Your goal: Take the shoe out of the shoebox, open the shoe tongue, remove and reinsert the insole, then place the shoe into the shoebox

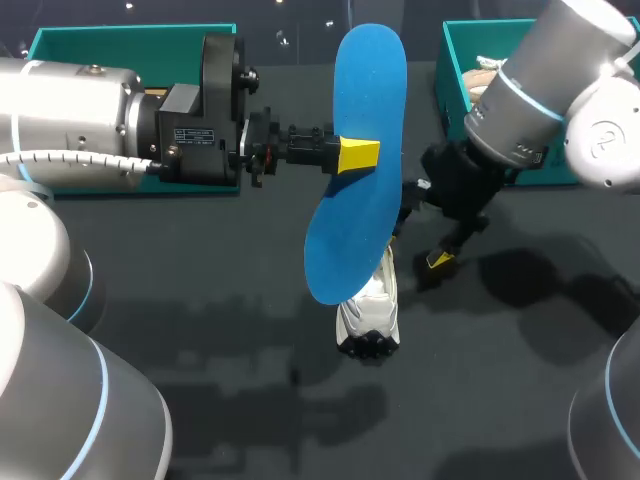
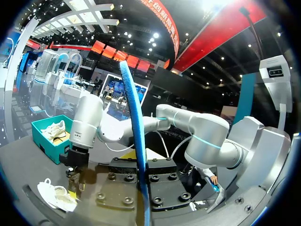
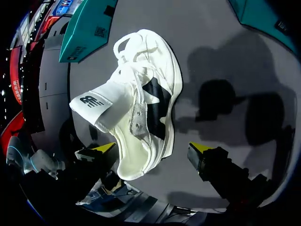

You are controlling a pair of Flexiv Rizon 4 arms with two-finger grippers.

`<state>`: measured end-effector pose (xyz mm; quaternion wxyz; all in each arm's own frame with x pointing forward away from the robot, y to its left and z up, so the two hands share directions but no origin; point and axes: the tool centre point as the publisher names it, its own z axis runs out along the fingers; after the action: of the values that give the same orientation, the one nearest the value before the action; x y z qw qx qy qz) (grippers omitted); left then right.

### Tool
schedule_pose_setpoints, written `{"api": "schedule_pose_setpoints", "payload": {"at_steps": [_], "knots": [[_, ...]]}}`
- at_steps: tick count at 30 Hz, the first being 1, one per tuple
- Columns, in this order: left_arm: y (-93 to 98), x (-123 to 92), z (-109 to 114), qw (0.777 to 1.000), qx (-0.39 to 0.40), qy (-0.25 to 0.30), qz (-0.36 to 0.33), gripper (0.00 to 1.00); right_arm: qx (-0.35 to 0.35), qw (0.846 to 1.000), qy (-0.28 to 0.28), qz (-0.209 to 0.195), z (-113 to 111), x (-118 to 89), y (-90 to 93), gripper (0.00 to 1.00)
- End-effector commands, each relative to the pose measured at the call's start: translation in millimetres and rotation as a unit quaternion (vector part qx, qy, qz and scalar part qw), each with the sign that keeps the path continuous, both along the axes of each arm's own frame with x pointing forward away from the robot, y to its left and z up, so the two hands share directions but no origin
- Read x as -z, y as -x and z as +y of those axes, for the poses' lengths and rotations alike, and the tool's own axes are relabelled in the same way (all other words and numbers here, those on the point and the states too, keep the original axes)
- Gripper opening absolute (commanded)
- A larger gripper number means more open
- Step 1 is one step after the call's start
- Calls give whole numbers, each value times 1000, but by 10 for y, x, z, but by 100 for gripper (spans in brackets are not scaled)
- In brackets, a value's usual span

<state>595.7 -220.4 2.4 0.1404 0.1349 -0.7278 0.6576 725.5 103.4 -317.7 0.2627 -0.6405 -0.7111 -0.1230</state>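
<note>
While the left pincer (image 1: 357, 157) pinches the blue insole (image 1: 368, 90) upright above the worktop (image 1: 200, 300), the white shoe (image 3: 150, 89) lies beneath, its heel inside the right pincer (image 3: 153, 148), which stands spread. Reinsertion likely needs the heel steadied first and the insole fed in toe-first.

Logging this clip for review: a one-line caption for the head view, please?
Left claw holds the blue insole over the shoe; right claw, open, beside the shoe.

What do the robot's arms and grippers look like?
The left arm and right arm are rounded silver-grey tubes with light-blue rings at the joints. A white ribbed cable runs along the left one. The left gripper and right gripper are black with yellow tips.
</note>
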Motion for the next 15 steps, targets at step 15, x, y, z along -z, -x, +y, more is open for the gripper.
{"api": "schedule_pose_setpoints", "payload": {"at_steps": [15], "knots": [[-126,-85,-12,996,1,-21,-88,0,100,980,-171,-13,-309,-526,-32,100]]}}
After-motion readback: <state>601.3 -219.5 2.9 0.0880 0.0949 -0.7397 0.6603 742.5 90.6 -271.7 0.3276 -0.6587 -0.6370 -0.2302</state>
